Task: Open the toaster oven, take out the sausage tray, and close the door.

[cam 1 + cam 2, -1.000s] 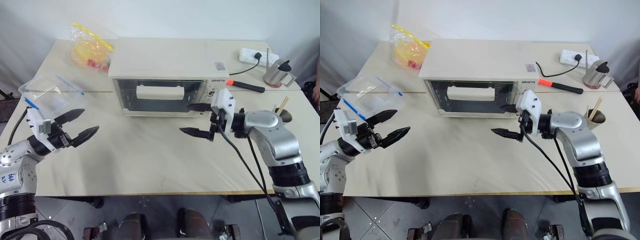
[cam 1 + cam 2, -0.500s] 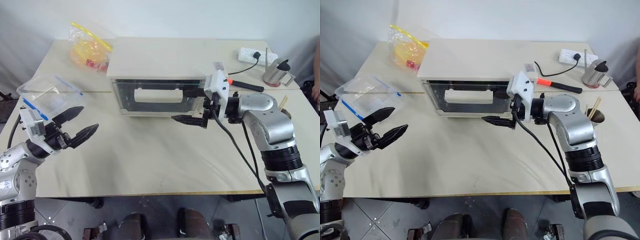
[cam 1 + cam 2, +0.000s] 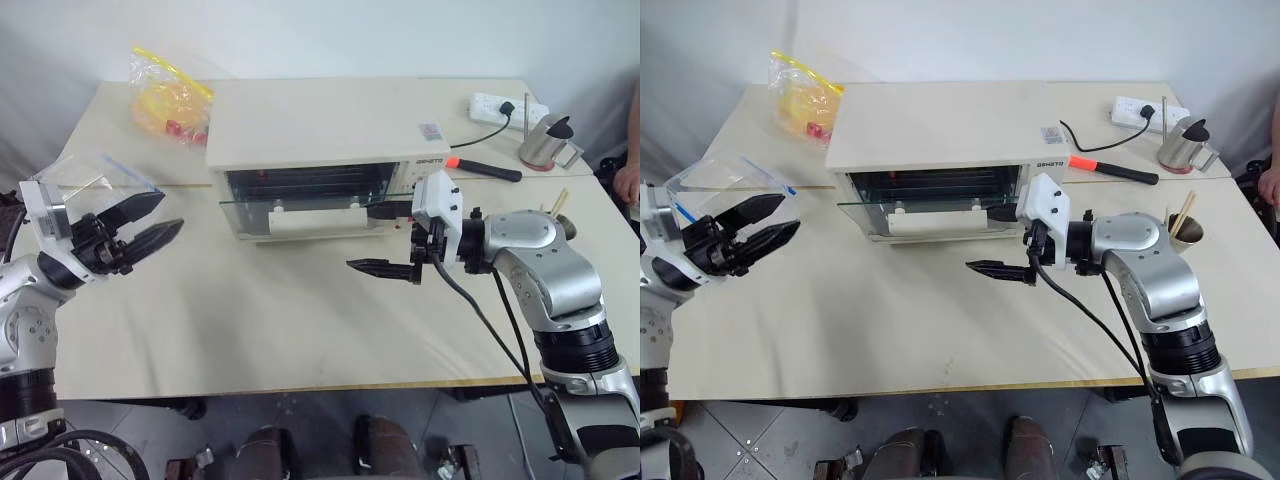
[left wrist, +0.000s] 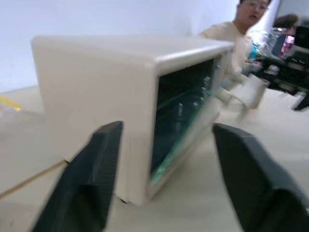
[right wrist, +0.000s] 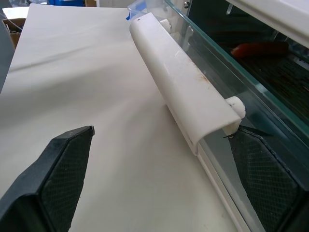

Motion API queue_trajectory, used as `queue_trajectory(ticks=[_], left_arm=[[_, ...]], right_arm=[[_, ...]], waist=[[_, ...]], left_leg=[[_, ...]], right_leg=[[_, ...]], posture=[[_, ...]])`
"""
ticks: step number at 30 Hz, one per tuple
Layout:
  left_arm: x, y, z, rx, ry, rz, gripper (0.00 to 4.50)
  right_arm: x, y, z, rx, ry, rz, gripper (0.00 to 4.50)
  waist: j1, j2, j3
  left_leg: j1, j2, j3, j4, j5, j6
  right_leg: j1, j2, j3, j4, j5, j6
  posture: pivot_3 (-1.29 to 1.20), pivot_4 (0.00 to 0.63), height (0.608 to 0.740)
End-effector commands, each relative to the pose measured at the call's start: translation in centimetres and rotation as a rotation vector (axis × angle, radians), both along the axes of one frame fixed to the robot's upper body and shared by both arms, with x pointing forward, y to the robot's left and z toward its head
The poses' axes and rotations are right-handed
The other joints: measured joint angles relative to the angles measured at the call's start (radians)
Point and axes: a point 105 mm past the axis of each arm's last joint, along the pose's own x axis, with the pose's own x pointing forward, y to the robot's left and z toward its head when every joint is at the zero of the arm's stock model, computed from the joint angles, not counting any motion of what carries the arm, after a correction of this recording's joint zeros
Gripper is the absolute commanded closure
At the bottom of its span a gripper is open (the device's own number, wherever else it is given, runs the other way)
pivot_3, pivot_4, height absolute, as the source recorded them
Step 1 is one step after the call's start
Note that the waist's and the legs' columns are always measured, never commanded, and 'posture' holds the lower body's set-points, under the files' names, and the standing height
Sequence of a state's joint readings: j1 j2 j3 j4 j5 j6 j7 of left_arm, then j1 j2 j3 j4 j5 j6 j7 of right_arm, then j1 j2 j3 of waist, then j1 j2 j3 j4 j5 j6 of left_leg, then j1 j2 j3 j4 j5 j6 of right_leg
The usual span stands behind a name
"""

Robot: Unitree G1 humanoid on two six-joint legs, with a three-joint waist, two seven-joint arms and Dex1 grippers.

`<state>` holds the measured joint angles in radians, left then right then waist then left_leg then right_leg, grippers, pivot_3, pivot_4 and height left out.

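The cream-white toaster oven (image 3: pixel 310 125) stands at the table's middle. Its glass door (image 3: pixel 300 200) hangs partly open, tilted outward, with the white bar handle (image 5: pixel 183 96) at its free edge. Through the glass I see the sausage tray (image 5: pixel 285 79) inside on a dark rack, with a thin red sausage (image 5: pixel 260 48) on it. My right gripper (image 3: pixel 365 237) is open and straddles the handle's right end, one finger in front of the door and one on the outer side of the glass. My left gripper (image 3: pixel 140 225) is open in the air, left of the oven, holding nothing.
A clear container with blue clips (image 3: pixel 95 180) and a yellow bag (image 3: pixel 170 95) lie at the left. An orange-handled tool (image 3: pixel 485 168), a power strip (image 3: pixel 500 103), a metal kettle (image 3: pixel 548 145) and a cup of chopsticks (image 3: pixel 1180 228) sit at the right. A person's hand (image 3: pixel 628 185) shows at the right edge.
The door has swung from shut to partly open as my right gripper drew back with the handle between its fingers. My left gripper rose and its fingers came closer together.
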<state>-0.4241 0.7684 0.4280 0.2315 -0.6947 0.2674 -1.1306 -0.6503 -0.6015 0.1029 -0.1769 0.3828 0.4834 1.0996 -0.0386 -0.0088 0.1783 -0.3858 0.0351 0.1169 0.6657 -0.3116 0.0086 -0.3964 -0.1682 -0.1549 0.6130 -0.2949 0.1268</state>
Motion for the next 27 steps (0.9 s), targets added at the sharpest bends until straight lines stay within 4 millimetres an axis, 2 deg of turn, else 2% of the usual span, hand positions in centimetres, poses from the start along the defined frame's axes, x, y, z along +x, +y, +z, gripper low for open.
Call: queue_trajectory(ticks=[1, 6, 7, 9, 12, 16, 21, 27], left_arm=[[0.1, -0.9, 1.1, 0.042, -0.016, -0.094, 2.81], [0.9, -2.1, 1.0, 0.080, 0.016, -0.187, 4.37], [1.1, -2.2, 1.0, 0.085, 0.022, -0.190, 4.44], [1.6, -2.7, 0.9, 0.096, 0.028, -0.207, 4.44], [3.4, -4.7, 0.3, 0.163, 0.047, -0.249, 4.44], [4.2, -5.9, -0.7, 0.218, 0.080, -0.273, 4.44], [4.3, -7.1, -1.1, 0.232, 0.086, -0.353, 4.44], [4.6, -8.1, -2.0, 0.272, 0.117, -0.405, 4.44]], right_arm=[[-1.8, 1.9, -1.2, -0.020, 0.034, 0.125, 0.00], [-1.8, 1.9, -1.5, -0.017, 0.035, 0.114, 0.00], [-1.8, 1.9, -1.5, -0.017, 0.035, 0.113, 0.00], [-1.9, 1.9, -1.6, -0.016, 0.036, 0.111, 0.00], [-2.3, 2.0, -1.8, -0.011, 0.041, 0.096, 0.00], [-2.5, 1.6, -2.5, -0.023, 0.060, 0.051, 0.00], [-2.2, 0.1, -3.8, -0.054, 0.104, -0.059, 0.00], [-0.9, -2.4, -6.0, -0.132, 0.137, -0.216, 0.00]], waist=[[-0.002, 0.000, 0.000], [-0.014, 0.000, 0.000], [-0.015, 0.000, 0.000], [-0.016, 0.000, 0.000], [-0.011, -0.001, 0.000], [-0.016, -0.001, 0.000], [-0.009, -0.001, 0.000], [0.011, -0.003, -0.001]], left_leg=[[0.000, 0.000, 0.000, 0.000, 0.000, 0.000], [0.000, 0.000, 0.000, 0.000, 0.000, 0.000], [0.000, 0.000, 0.001, 0.000, 0.000, 0.000], [0.000, 0.000, 0.001, 0.000, 0.000, 0.000], [0.000, 0.000, 0.000, 0.001, 0.000, 0.000], [0.000, 0.000, 0.002, 0.001, 0.000, 0.000], [0.000, 0.000, 0.002, 0.001, 0.000, 0.000], [0.000, 0.000, 0.002, 0.006, 0.000, 0.001]], right_leg=[[0.000, 0.000, 0.000, 0.000, 0.000, 0.000], [0.000, 0.000, 0.000, 0.000, 0.000, 0.000], [0.000, 0.000, 0.001, 0.001, 0.000, 0.000], [0.000, 0.000, 0.001, 0.001, 0.000, 0.000], [0.000, 0.000, 0.000, 0.002, 0.000, 0.000], [-0.001, 0.000, 0.002, 0.002, 0.000, 0.000], [-0.002, 0.001, 0.002, 0.003, 0.000, 0.000], [-0.001, 0.001, 0.004, 0.004, 0.000, 0.000]], posture=[[0.00, 0.150, 0.740], [0.00, 0.150, 0.740], [0.00, 0.150, 0.740], [0.00, 0.150, 0.740], [0.00, 0.150, 0.740], [0.00, 0.150, 0.740], [0.00, 0.150, 0.740], [0.00, 0.150, 0.740]])
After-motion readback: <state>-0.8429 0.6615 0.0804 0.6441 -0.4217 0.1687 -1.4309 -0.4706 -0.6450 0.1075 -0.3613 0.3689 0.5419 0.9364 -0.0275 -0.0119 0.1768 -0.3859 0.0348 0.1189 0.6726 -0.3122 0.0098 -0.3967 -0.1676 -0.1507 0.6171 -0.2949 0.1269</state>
